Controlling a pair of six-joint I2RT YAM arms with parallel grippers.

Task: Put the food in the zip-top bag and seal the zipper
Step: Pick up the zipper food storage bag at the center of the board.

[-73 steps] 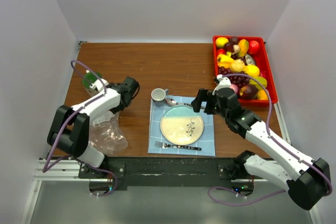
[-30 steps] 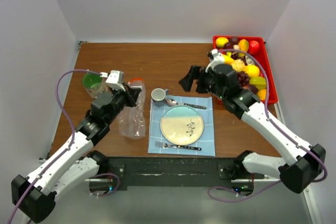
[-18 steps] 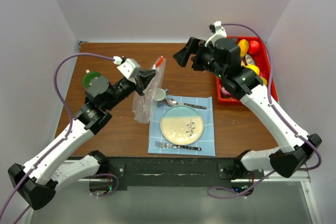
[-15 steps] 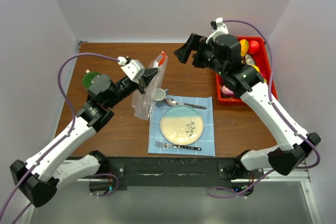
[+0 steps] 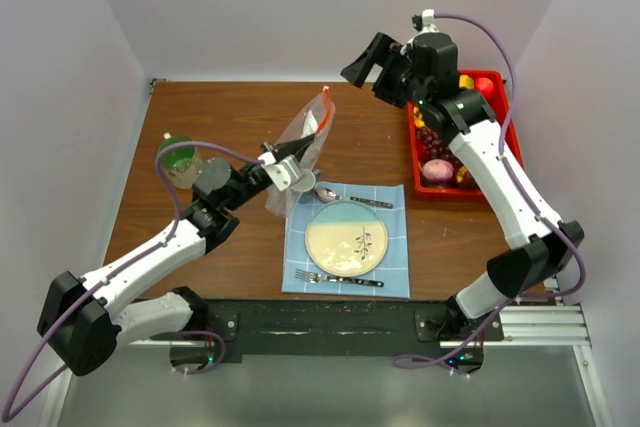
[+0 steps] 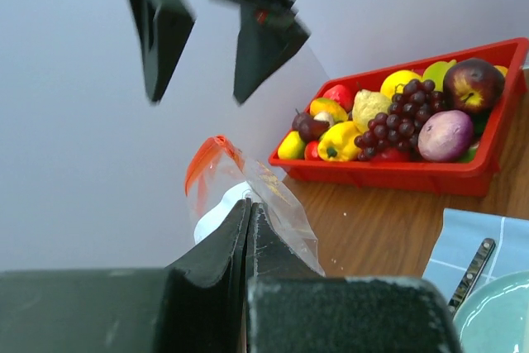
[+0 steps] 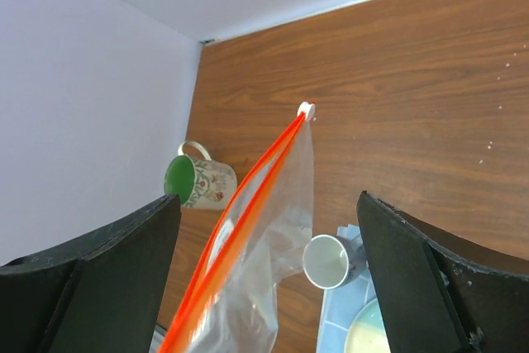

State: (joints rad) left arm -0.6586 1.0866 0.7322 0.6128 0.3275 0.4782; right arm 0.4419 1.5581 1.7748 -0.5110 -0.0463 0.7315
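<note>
My left gripper (image 5: 293, 165) is shut on the clear zip-top bag (image 5: 305, 137) and holds it up above the table, mouth upward. Its pinched fingers (image 6: 248, 229) grip the plastic below the orange-red zipper (image 6: 205, 157). In the right wrist view the zipper (image 7: 248, 192) runs diagonally, ending at a white slider (image 7: 307, 109). My right gripper (image 5: 375, 64) hangs open in the air behind and to the right of the bag, apart from it, with nothing in it. The food (image 5: 437, 169) lies in the red tray (image 5: 440, 193): grapes, a yellow pepper and an apple (image 6: 471, 84).
A blue placemat (image 5: 395, 267) carries a plate (image 5: 346, 237), a fork (image 5: 338, 278) and a spoon (image 5: 335, 194). A small white cup (image 7: 326, 260) stands just under the bag. A green-lined mug (image 5: 178, 159) sits at the left. White walls close in the table.
My left arm lifted the bag off the table at the left and carried it up and rightward. My right arm swung up from the tray toward the back centre, fingers still wide.
</note>
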